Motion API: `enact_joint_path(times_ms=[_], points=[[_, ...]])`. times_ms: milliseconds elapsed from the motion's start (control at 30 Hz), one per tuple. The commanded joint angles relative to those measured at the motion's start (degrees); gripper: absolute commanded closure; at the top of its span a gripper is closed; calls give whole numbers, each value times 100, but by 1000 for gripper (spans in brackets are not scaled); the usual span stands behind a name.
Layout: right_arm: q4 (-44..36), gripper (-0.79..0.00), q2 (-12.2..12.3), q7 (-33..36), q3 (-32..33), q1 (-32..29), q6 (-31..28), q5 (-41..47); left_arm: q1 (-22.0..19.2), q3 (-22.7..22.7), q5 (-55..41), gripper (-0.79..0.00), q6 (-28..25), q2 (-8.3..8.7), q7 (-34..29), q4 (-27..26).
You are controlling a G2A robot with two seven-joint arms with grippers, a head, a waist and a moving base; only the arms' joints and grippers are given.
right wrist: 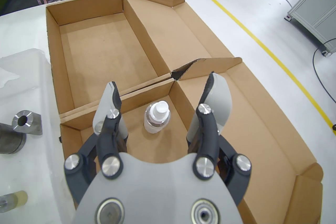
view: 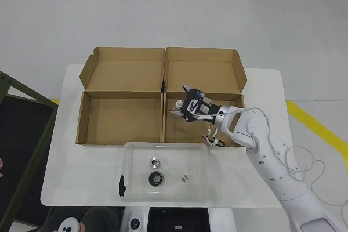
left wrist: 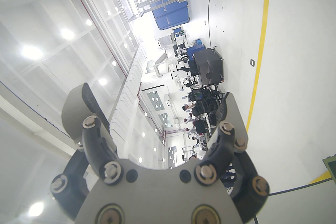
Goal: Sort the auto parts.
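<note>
The left gripper (left wrist: 156, 91) has its jaws spread. The clear tray (view: 133, 174) holds a metal cylinder (view: 155, 162), a black ring (view: 156, 178) and a small disc (view: 184, 178). In the right cardboard box (view: 188, 137) sits a small clear part with a white cap (right wrist: 156, 117), below the right gripper (right wrist: 162, 82), whose jaws are spread too.

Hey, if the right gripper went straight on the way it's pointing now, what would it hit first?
Likely nothing near: it points almost level and would pass above the white-capped part and the cardboard boxes; depth is hard to judge.
</note>
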Motion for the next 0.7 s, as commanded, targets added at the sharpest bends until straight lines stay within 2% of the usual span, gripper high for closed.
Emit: enact_joint_path(times_ms=[0, 133, 300, 500, 667], points=[[-300, -570, 38, 154, 77, -175, -124, 24, 0, 0, 0, -785, 0, 0, 0, 0], [-822, -570, 110, 383, 217, -571, -337, 131, 0, 0, 0, -785, 0, 0, 0, 0], [-1559, -625, 209, 653, 384, -1212, -482, 105, 0, 0, 0, -785, 0, 0, 0, 0], [-2335, -653, 323, 946, 498, -1978, -644, -191, 0, 0, 0, -785, 0, 0, 0, 0], [-2672, -665, 394, 1121, 472, -2481, -723, -542, 0, 0, 0, -785, 0, 0, 0, 0]])
